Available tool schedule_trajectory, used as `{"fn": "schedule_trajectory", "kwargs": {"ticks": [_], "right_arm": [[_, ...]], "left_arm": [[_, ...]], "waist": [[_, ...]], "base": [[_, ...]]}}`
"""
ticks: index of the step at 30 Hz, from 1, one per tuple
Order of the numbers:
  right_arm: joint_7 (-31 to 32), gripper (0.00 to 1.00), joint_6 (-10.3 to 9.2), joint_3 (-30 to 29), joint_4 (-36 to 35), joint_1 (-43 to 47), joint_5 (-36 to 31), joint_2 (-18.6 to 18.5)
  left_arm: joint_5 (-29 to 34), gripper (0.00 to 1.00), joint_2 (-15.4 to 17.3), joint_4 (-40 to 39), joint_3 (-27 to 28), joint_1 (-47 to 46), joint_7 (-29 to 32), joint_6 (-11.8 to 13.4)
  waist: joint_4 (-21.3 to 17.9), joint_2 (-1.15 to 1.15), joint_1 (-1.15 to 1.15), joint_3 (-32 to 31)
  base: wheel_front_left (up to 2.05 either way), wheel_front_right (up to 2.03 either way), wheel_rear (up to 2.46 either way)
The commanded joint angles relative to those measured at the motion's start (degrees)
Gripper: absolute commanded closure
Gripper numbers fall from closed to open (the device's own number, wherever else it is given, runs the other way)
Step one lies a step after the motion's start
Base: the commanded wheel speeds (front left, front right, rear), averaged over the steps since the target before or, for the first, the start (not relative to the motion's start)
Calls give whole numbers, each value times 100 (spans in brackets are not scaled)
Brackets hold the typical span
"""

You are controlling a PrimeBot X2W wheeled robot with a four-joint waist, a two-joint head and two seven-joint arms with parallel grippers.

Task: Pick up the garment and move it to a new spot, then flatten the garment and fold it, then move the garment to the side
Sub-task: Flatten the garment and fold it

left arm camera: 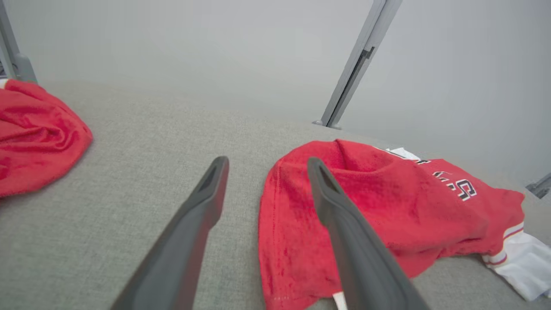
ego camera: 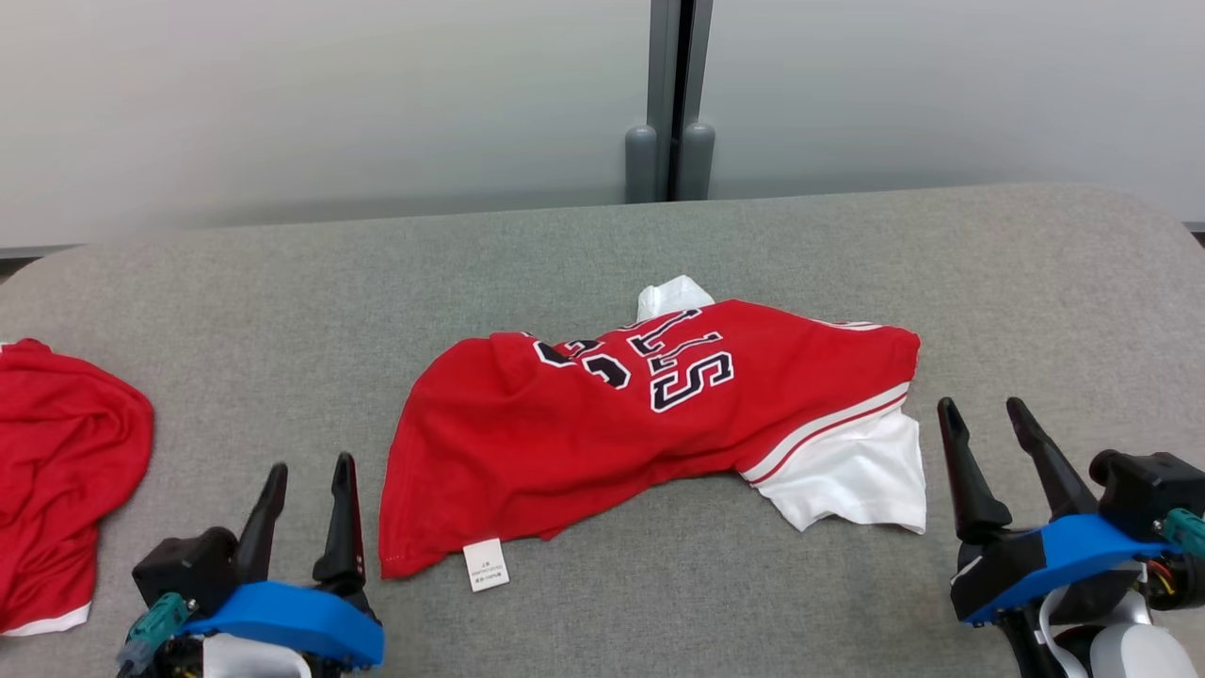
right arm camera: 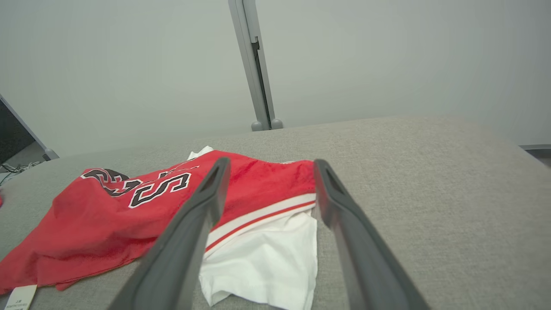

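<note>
The garment (ego camera: 602, 424) is a red jersey with black-and-white lettering, white sleeves and a white tag; it lies crumpled in the middle of the grey table (ego camera: 602, 254). My left gripper (ego camera: 311, 471) stands open just left of its lower left corner, nothing between the fingers. In the left wrist view the garment (left arm camera: 387, 206) lies ahead and to the right of that gripper (left arm camera: 267, 165). My right gripper (ego camera: 984, 414) stands open just right of the white sleeve (ego camera: 847, 480). The right wrist view has the garment (right arm camera: 129, 206) ahead-left of that gripper (right arm camera: 269, 165).
A second red garment (ego camera: 56, 471) lies bunched at the table's left edge, also in the left wrist view (left arm camera: 34, 133). A grey post (ego camera: 670, 104) rises behind the table against a pale wall. Bare grey table surface lies behind and to the right of the jersey.
</note>
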Motion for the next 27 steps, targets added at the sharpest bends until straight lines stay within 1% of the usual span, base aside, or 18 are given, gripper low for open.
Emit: {"fn": "schedule_trajectory", "kwargs": {"ticks": [1, 3, 5, 13, 18, 27], "right_arm": [[3, 0, 3, -15, -13, 70, -16, -10], [24, 0, 3, -56, 9, 129, -68, -9], [41, 0, 3, -85, 28, 157, -121, -10], [-40, 0, 3, -98, 312, 260, -317, -10], [-42, 0, 3, -111, 440, 381, -371, -10], [11, 0, 3, -40, 418, 401, -372, -10]], "left_arm": [[25, 0, -2, -4, 9, -85, -30, -20], [140, 0, 14, 31, 24, -91, -157, -97], [242, 0, -14, 3, 90, -115, -227, -111], [621, 0, -25, -101, 219, -30, -292, -107], [731, 0, 11, -55, 167, 72, -257, -36], [594, 0, 19, -166, 232, 263, -130, 116]], "waist": [[-13, 0, 0, -19], [-25, 0, 0, -86], [-38, 0, 0, -141], [-84, 0, 0, -330], [-93, 0, 0, -441], [-122, 0, 0, -474]], "base": [[0, 0, 0], [0, 0, 0], [0, 0, 0], [0, 0, 0], [0, 0, 0], [0, 0, 0]]}}
